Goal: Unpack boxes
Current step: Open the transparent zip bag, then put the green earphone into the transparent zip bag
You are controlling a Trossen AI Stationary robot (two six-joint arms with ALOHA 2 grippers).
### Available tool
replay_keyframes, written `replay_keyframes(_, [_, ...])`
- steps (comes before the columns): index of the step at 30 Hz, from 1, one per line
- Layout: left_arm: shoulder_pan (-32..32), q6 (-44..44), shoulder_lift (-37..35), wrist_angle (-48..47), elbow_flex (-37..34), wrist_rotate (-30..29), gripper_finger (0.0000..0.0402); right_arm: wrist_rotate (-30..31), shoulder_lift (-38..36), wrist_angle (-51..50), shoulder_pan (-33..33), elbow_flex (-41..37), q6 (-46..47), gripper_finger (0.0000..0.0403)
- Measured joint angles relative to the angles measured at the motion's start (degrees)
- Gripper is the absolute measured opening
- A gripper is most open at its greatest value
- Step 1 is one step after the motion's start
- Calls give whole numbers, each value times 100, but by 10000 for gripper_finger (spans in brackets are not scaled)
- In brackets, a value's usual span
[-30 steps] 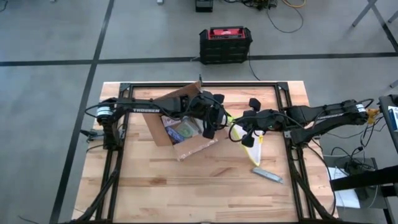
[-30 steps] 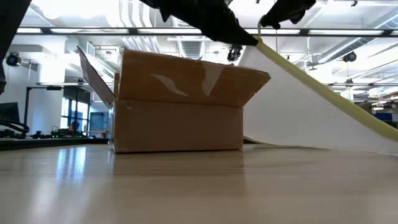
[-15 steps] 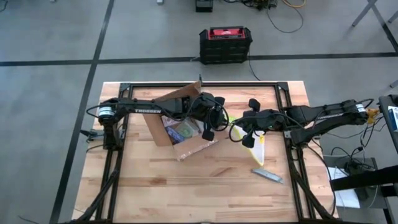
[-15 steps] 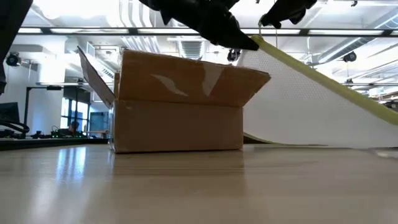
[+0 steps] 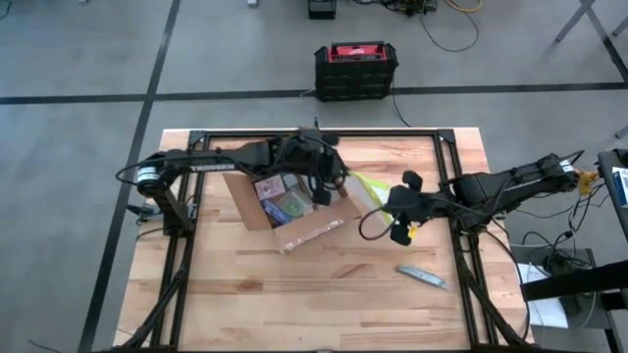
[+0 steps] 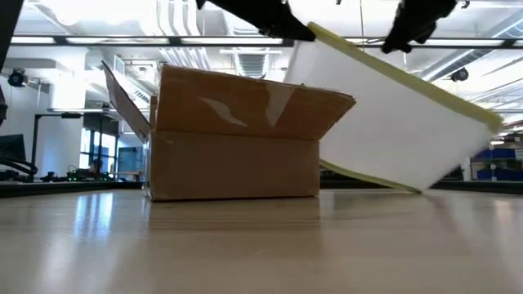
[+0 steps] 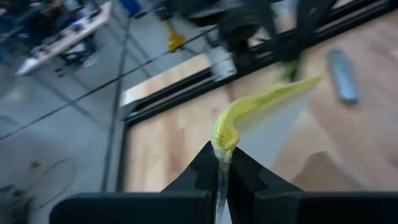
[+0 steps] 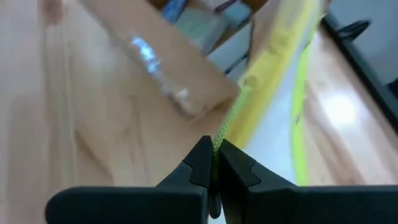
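The open brown cardboard box (image 5: 306,227) stands on its base left of the table's middle, its flaps up (image 6: 237,143) and colourful packs inside. Just right of it a clear plastic pouch (image 5: 371,188) with a yellow-green edge hangs between both grippers, a slanted sheet in the low view (image 6: 392,122). My left gripper (image 5: 339,182) is shut on its end nearer the box. My right gripper (image 5: 400,224) is shut on a thin green cord partway along its edge. My left gripper pinches the pouch's yellow-green edge (image 7: 225,142) between its two fingers, at the end beside the box. That end is the raised one (image 6: 315,34), and the sheet hangs below it. My right gripper pinches a thin green cord (image 8: 219,142) between its two fingers, attached partway along the pouch's yellow-green edge. The pouch slopes down toward this side. Its lowest corner (image 6: 421,188) is at the tabletop; whether it touches I cannot tell.
A small grey tool (image 5: 422,277) lies on the wood near the table's right front. A black-and-red case (image 5: 355,69) stands on the floor beyond the far edge. Black frame rails (image 5: 456,196) run along the table's sides.
My left gripper has shut on the pouch's yellow-green edge and gone up and toward the far edge with it. My right gripper has moved toward the right and near edges. The pouch, which lay with its long lower edge on the table, is now lifted onto one corner.
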Motion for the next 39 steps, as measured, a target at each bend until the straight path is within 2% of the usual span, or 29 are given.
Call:
replay_keyframes(6, [124, 16, -499, -283, 0, -79, 0, -3, -162, -480, 666, -2, 813, 0])
replay_keyframes(12, [200, 270, -1396, -595, 0, -941, 0, -197, -282, -664, 1591, -4, 1432, 0])
replay_keyframes(14, [205, 306, -1685, -706, 0, -1069, 0, -183, -291, -658, 1833, -4, 1556, 0])
replay_keyframes(17, [203, 238, -2098, -775, 0, -1058, 0, 333, -297, -612, 2034, 77, 1614, 0])
replay_keyframes(19, [203, 153, -2344, -813, 0, -1067, 0, 745, -295, -569, 2046, 185, 1493, 4])
replay_keyframes(25, [144, -16, -3086, -983, 76, -1416, 0, 1142, -276, -47, 1946, 586, 414, 51])
replay_keyframes(31, [-215, -529, -3686, -3041, 1066, -2192, 0, 1429, -259, 874, 1747, 652, -538, 104])
replay_keyframes(33, [-365, -912, -3780, -3815, 1350, -2123, 0, 1519, -203, 1029, 1522, 638, -596, 116])
replay_keyframes(36, [-569, -1559, -3850, -4823, 1617, -1697, 0, 1523, -35, 1219, 1100, 610, -792, 126])
replay_keyframes(39, [-762, -2006, -3905, -5271, 1670, -1057, 0, 1108, 294, 1702, 653, 560, -1114, 130])
